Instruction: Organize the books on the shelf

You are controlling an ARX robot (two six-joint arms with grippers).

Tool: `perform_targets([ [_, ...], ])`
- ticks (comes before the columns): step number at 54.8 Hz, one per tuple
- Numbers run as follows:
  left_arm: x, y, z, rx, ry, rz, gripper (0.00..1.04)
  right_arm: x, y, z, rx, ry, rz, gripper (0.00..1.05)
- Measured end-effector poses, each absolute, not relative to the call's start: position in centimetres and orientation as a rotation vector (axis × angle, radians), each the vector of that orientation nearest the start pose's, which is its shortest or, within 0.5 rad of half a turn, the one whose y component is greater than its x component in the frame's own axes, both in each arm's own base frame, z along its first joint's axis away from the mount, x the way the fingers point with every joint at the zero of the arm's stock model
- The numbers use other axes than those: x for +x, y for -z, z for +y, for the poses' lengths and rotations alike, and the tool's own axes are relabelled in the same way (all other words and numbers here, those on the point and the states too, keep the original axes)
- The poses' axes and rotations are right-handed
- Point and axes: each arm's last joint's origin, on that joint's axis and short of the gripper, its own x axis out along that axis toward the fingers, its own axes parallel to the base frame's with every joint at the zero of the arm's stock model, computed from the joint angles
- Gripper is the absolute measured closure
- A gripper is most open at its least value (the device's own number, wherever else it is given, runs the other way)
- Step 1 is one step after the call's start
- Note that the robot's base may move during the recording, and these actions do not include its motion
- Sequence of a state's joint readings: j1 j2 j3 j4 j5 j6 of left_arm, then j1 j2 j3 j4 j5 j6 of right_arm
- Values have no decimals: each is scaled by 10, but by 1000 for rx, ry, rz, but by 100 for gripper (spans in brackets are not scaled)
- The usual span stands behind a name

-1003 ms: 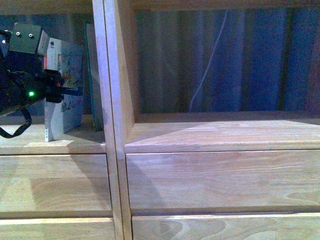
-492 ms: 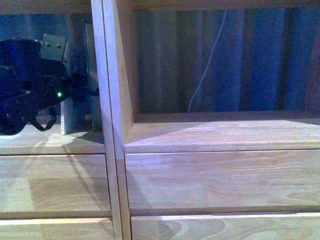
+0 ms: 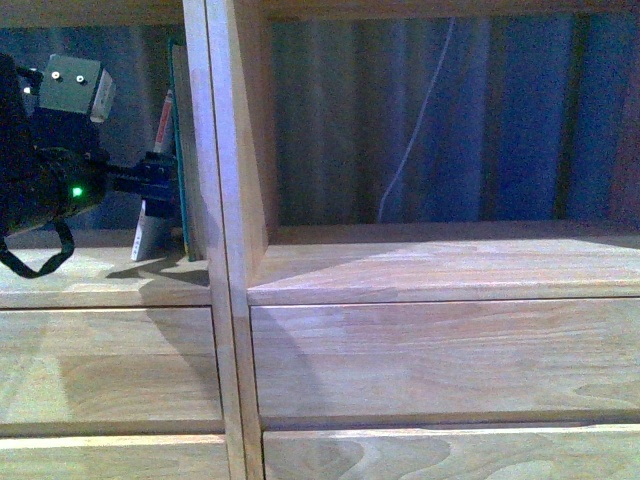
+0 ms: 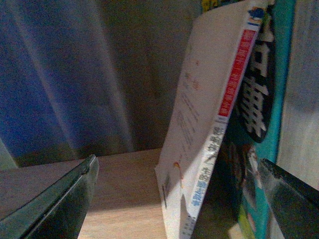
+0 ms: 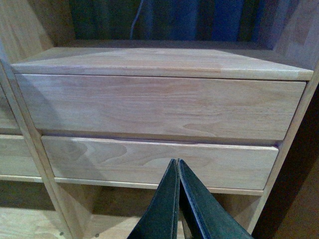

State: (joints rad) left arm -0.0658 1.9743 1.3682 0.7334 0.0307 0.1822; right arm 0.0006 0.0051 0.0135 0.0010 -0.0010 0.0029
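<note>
We hold our left gripper (image 4: 174,199) wide open around the thin white paperback with red spine lettering (image 4: 199,134), which leans top-first onto the slim dark teal book (image 3: 181,150) against the central divider of the light wooden shelving unit (image 3: 225,200), its long axis tilted off vertical. Our right gripper (image 5: 178,199) hangs closed before the drawer fronts. We judge that the paperback's foot could slide outward and topple it.

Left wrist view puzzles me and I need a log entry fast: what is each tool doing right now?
Left tool: open, holding nothing; the leaning white paperback stands between its fingers.
Right tool: closed, empty, facing the drawer fronts.
</note>
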Motion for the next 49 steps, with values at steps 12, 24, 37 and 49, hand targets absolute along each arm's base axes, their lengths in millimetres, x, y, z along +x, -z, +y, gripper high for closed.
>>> perform_targets([
  [12,426,-273,-35,142,150,-123,7,97,-168,0,3,-2,-9,102],
  [24,363,-308,-25,110,174,-190,7,97,-168,0,3,-2,-9,102],
  [37,260,-316,-2,117,175,-245,7,97,-168,0,3,-2,-9,102],
  [49,183,-287,13,124,190,-196,7,97,-168,0,3,-2,-9,102],
])
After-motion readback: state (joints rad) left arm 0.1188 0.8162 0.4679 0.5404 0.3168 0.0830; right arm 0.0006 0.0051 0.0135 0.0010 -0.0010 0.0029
